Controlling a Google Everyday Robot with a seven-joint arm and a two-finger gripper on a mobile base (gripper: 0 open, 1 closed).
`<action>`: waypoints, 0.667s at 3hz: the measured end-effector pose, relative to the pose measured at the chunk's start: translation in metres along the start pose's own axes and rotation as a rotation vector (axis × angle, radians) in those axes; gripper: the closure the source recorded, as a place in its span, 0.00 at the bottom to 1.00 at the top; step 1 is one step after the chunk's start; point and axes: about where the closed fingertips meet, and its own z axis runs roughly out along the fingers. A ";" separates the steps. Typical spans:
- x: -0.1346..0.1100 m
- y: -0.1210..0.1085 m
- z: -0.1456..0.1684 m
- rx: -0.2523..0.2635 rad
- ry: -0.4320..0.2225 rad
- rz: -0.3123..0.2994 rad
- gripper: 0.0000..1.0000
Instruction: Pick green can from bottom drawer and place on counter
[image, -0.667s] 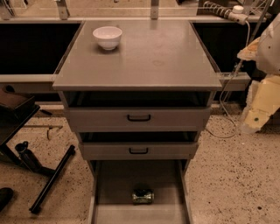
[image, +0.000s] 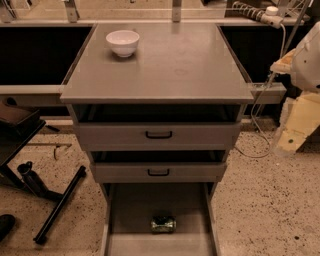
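The green can (image: 163, 223) lies on its side in the open bottom drawer (image: 130, 210), near the middle of the grey tray floor. The counter (image: 170, 65) is the flat grey top of the cabinet above it. My arm and gripper (image: 294, 131) hang at the right edge of the view, beside the cabinet above the height of the counter, well away from the can and above it. The gripper holds nothing that I can see.
A white bowl (image: 122, 42) stands on the counter's far left. Two shallower drawers with black handles (image: 158, 134) are pulled partly out above the bottom drawer. A black stand with legs (image: 55, 205) lies on the floor at the left. Dark shelves flank the cabinet.
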 end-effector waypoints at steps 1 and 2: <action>0.002 0.002 0.008 0.000 0.000 0.000 0.00; 0.009 0.011 0.042 0.000 0.000 0.000 0.00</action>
